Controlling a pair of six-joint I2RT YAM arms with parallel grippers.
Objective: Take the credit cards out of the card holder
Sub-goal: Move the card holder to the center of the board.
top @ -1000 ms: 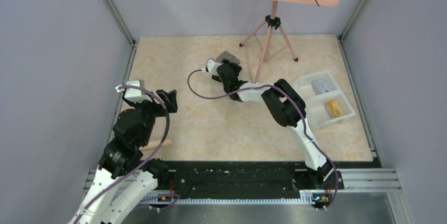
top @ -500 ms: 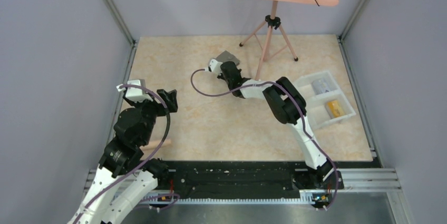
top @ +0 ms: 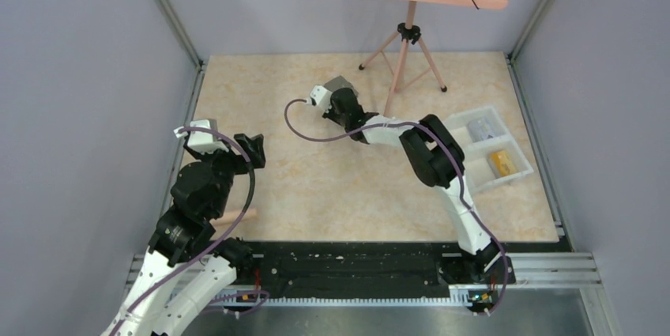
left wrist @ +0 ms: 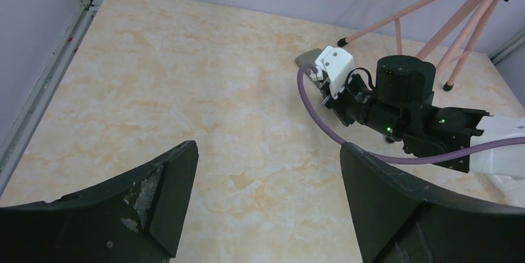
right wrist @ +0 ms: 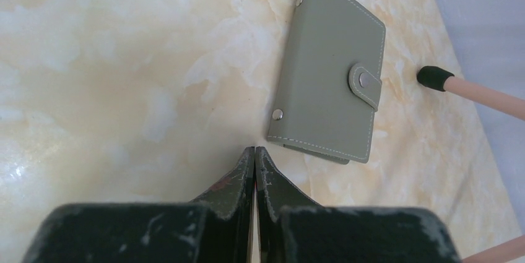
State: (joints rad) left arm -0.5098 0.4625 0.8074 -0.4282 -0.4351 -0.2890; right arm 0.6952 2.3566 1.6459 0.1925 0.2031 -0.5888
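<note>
Right arm reaching slightly farther toward the back of the table [top: 316, 186] than a second ago; left arm unchanged. Right gripper [right wrist: 255, 150]: fingers pressed together, nothing between them, tips just short of the holder's near edge and not seen to touch it. Holder [right wrist: 328, 114]: grey-green, folded shut, snap tab fastened over its right edge, lying flat on the table at the far centre, just beside one black-tipped tripod [top: 407, 51] foot. Left gripper [left wrist: 266, 151]: fingers spread wide, empty, held above bare table on the left side, well apart from the holder. Tray [top: 491, 147]: white, compartmented, at the table's right edge, well apart from the holder. Cards: one yellow-orange [top: 501, 163] in the tray's nearer compartment, one pale grey [top: 479, 128] in the farther one. Whether more cards sit inside the closed holder cannot be told.
</note>
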